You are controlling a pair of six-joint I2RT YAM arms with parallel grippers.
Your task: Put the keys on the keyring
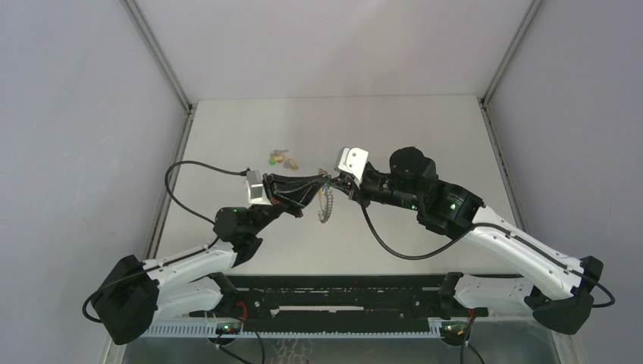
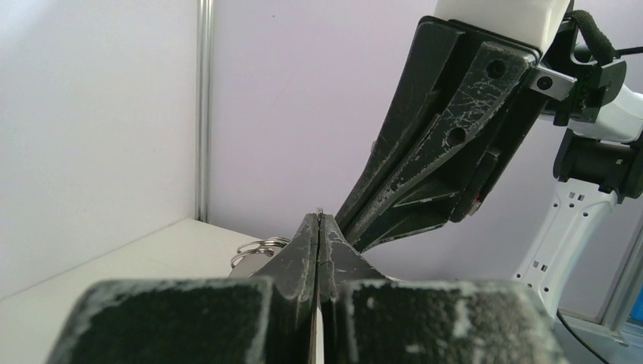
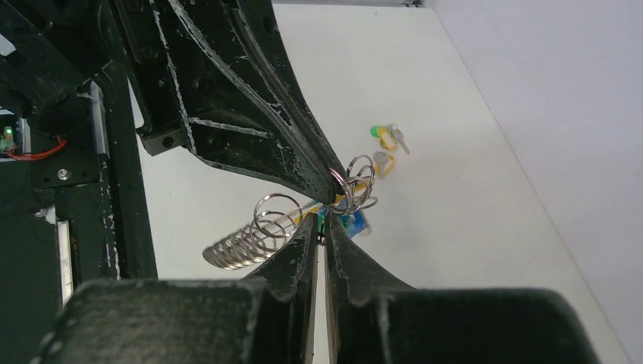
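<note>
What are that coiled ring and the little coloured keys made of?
The keyring looks like thin bare metal wire: silvery, glinting loops. The keys lying loose show grey metal blades and green and yellow heads, probably plastic.

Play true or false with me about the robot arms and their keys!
1. The keyring is at the spot where the two arms meet. True.
2. Every key is on the keyring already. False: some loose keys lie on the table.
3. The left gripper has its jaws wide open. False: they are pressed together.
4. One of the loose keys has a green head. True.
5. The right gripper is far from the left one. False: their tips almost touch.
</note>
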